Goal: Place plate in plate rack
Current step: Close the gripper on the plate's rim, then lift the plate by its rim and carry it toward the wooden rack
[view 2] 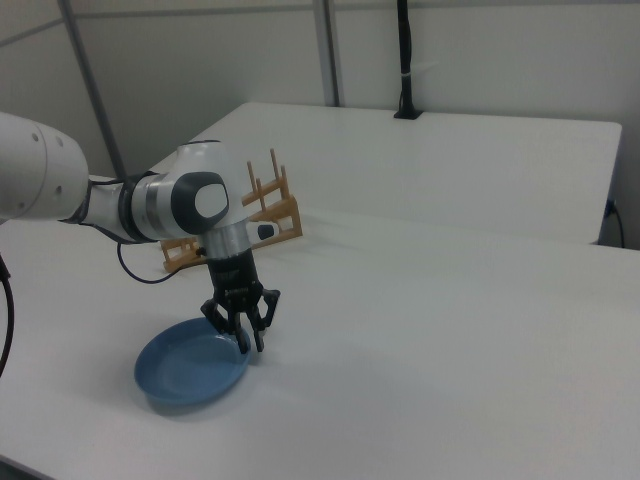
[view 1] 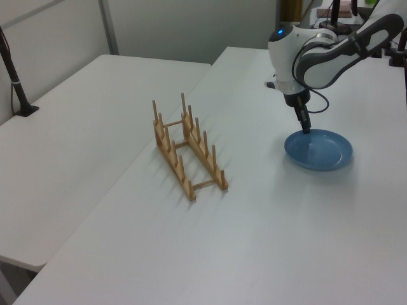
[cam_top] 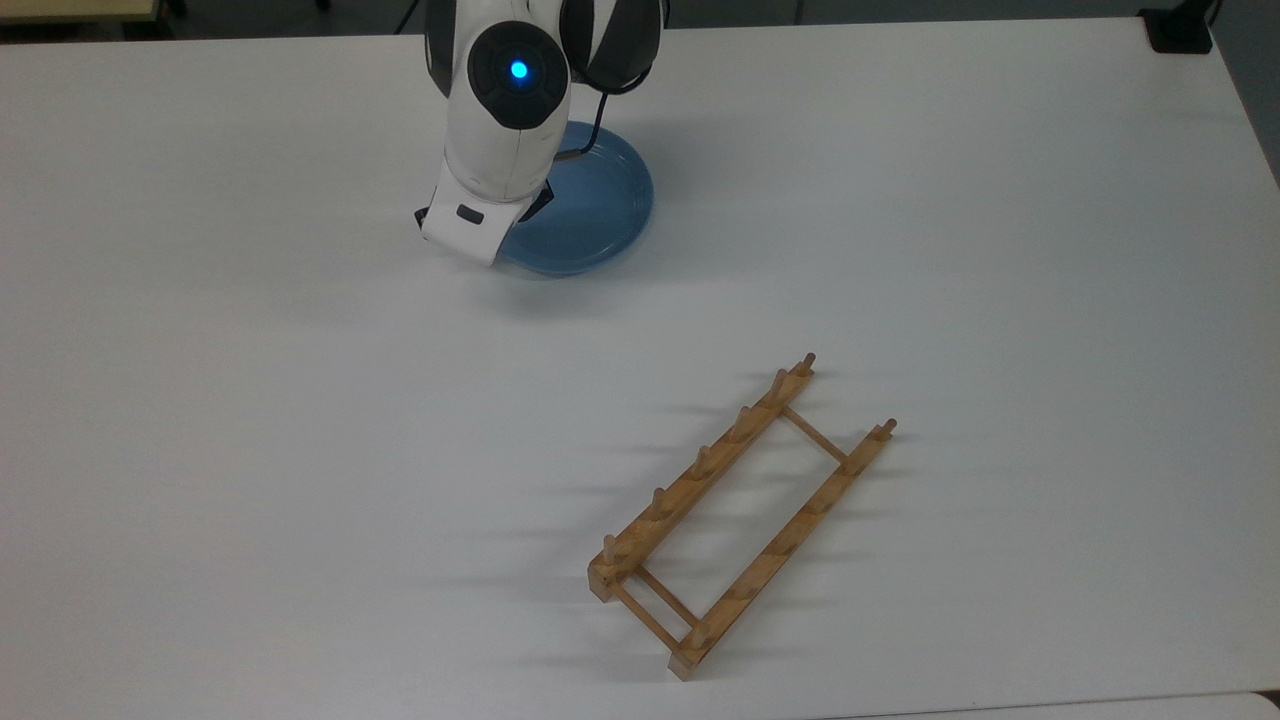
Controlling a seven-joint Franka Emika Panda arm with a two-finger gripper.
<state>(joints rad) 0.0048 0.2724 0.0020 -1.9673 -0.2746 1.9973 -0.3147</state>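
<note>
Hand (view 2: 243, 338) straddling plate (cam_top: 590, 205) rim, fingers (view 2: 262, 305) partly closed, gripping nothing yet; plate lying flat on surface (cam_top: 250, 420), well apart from plate rack (cam_top: 735, 520), awaiting edge grasp.

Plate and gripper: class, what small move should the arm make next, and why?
Probably close the gripper on the plate rim. Its partly closed fingers straddle the rim nearest the right view's right, while the plate lies flat on the table, apart from the plate rack.
</note>
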